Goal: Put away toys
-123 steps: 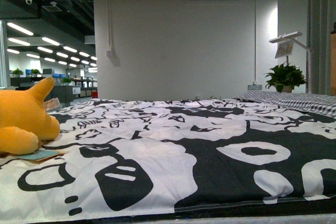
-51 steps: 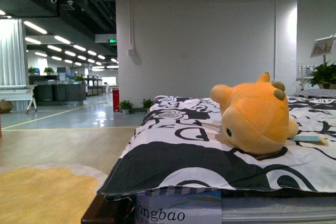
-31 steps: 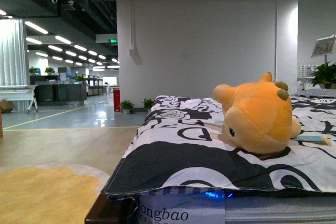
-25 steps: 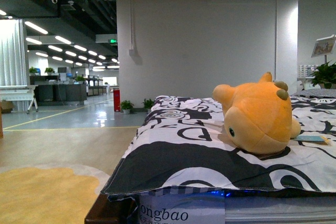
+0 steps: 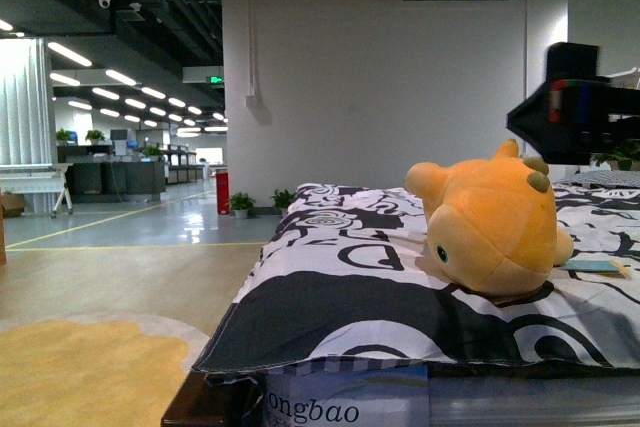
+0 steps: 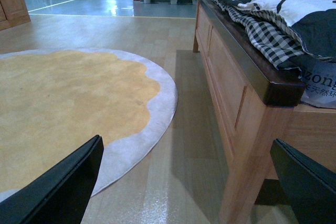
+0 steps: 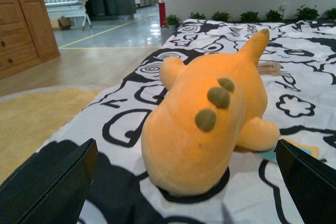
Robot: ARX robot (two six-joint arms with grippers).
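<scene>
Orange plush (image 5: 490, 222) sits near bedspread (image 5: 330, 297) corner edge; left gripper (image 6: 186, 142), right gripper (image 7: 185, 142) jaws both spread wide.

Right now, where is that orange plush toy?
The plush toy lies on the black-and-white bedspread, right of centre in the front view, beside a blue card.

The right arm (image 5: 580, 117) shows in the front view as a black, angular block with a boxy top and small red and blue patches on its face. In each wrist view the jaws are two matte black wedges with straight edges and pointed tips.
</scene>
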